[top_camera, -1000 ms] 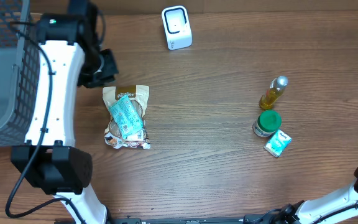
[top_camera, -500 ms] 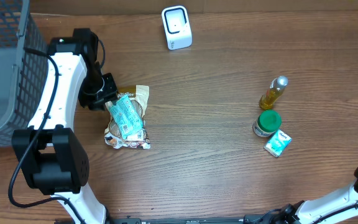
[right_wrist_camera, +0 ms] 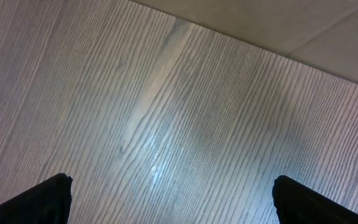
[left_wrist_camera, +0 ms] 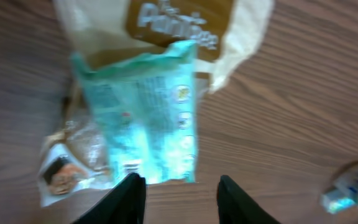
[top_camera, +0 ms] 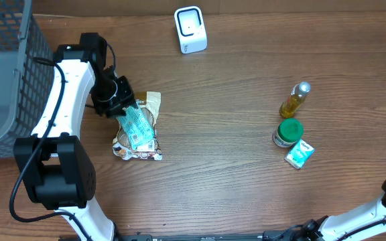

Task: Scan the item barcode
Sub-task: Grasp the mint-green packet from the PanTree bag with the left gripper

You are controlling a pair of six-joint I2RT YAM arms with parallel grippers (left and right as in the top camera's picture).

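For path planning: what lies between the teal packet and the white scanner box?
Bare brown wooden table and the beige bag's top edge, in the overhead view.

teal packet (top_camera: 137,126), cream-and-brown bag (top_camera: 147,100), white scanner (top_camera: 190,30), green jar lid (top_camera: 290,128), amber bottle (top_camera: 292,102), brown wood-grain table (top_camera: 233,167)

My left wrist view's blurry: print on teal packet (left_wrist_camera: 145,118) unreadable. Beige pouch (left_wrist_camera: 179,18) cut off at top edge. My right fingers (right_wrist_camera: 42,199) clipped at bottom (tips only).
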